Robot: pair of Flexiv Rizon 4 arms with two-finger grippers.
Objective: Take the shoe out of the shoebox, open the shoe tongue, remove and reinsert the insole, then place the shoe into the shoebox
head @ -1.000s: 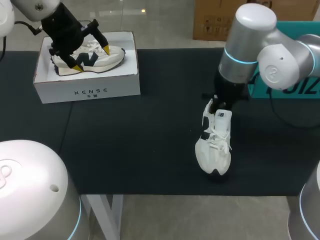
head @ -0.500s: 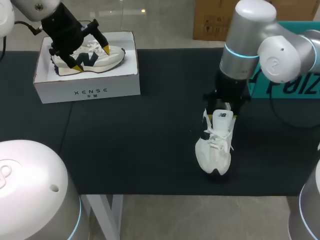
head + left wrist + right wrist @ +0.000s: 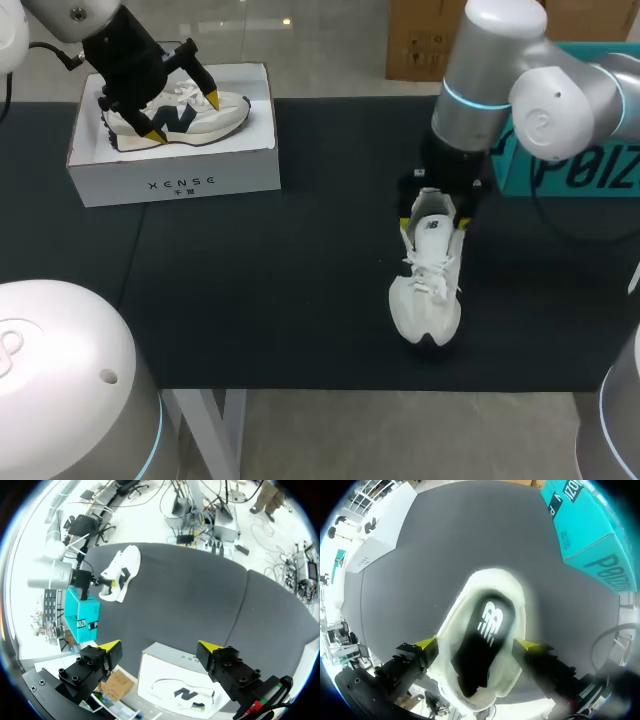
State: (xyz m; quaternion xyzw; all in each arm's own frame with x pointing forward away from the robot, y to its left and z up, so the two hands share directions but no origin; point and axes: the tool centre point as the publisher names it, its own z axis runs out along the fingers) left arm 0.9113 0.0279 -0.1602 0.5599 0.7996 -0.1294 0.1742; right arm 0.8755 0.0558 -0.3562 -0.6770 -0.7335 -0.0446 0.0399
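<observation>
Your right fingers (image 3: 462, 222) are spread wide astride the heel end of the shoe (image 3: 428, 285), one yellow tip on each side of the collar. They look open around it rather than clamped on it. The shoe sits upright on the dark bench (image 3: 280, 290), well apart from the shoebox (image 3: 175, 180), with its toe toward the near edge. In the right wrist view you look straight down the mouth at the black insole (image 3: 487, 625), which lies flat inside.

Your left fingers (image 3: 155, 133) hang open over the shoebox and hold nothing. A second shoe (image 3: 225, 110) lies on its side inside the box. A teal box (image 3: 580, 170) stands just beyond your right arm.

Expect the shoe to be light, with a soft upper that caves in under a squeeze, while the sole is the stiff part. The insole is probably thin and floppy, so pinch it at the heel edge. Take the tongue (image 3: 436, 232) by its top lip, and watch that the laces (image 3: 430, 272) don't snag.
</observation>
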